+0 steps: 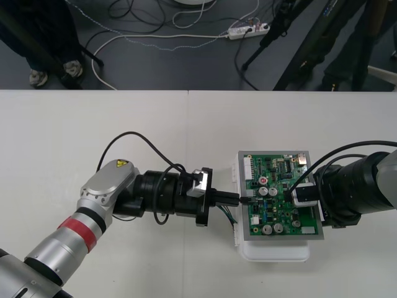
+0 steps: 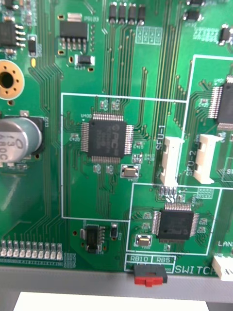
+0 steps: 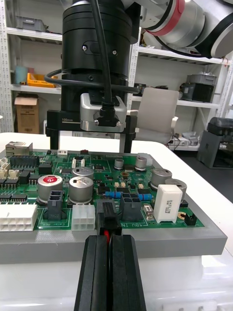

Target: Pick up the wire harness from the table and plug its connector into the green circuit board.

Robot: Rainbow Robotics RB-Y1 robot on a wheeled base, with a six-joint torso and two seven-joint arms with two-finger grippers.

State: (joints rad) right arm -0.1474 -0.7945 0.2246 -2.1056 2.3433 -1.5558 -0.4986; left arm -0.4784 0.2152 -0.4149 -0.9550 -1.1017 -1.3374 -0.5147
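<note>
Black plug (image 3: 109, 216), clamped in your left end effector (image 3: 109, 243), meets the green circuit board (image 1: 285, 217): push straight home. Right end effector (image 3: 90, 146) stands wide at the board's far edge.

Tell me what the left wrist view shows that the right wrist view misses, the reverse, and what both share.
Left wrist only: the left hand shut on the harness's black plug at the edge of the green circuit board, and the right hand open behind it. Right wrist only: the close detail of a large square chip, two white sockets and a red switch. Both: the board.
</note>
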